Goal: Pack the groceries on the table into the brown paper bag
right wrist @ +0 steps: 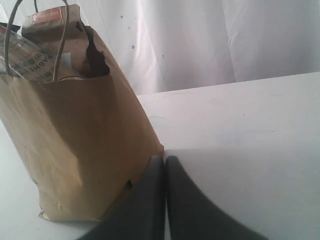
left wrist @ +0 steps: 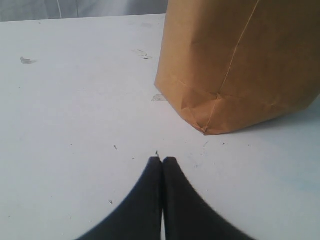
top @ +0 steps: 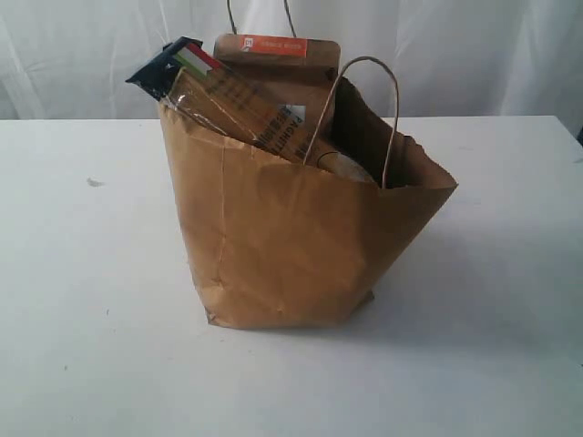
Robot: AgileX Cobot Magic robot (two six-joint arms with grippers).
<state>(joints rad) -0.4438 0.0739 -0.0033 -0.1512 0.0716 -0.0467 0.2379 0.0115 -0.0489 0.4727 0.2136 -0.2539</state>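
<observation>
Left gripper (left wrist: 161, 160) nearly closed, jaws slightly apart, held low over the desk (left wrist: 75, 125) just short of the bottom corner of the brown paper bag (left wrist: 240, 65). Right gripper (right wrist: 165, 159) closed and empty, tips well above the desk, clear of the bag. Bag stands mid-desk, leaning, mouth open, with the spaghetti pack (top: 228, 105) and brown kraft pouch (top: 278, 73) sticking out of the top.

The broad, flat, plain white table (top: 82, 346) carried the tall, creased brown kraft paper bag (top: 291, 246), which stood directly on it near the middle, with its sides leaning a little. A small grey crumb (top: 94, 182) lay on the surface well apart from the bag. A small pale scrap (left wrist: 159, 98) lay just beside the bag's bottom edge, and tiny dark specks were scattered around.
</observation>
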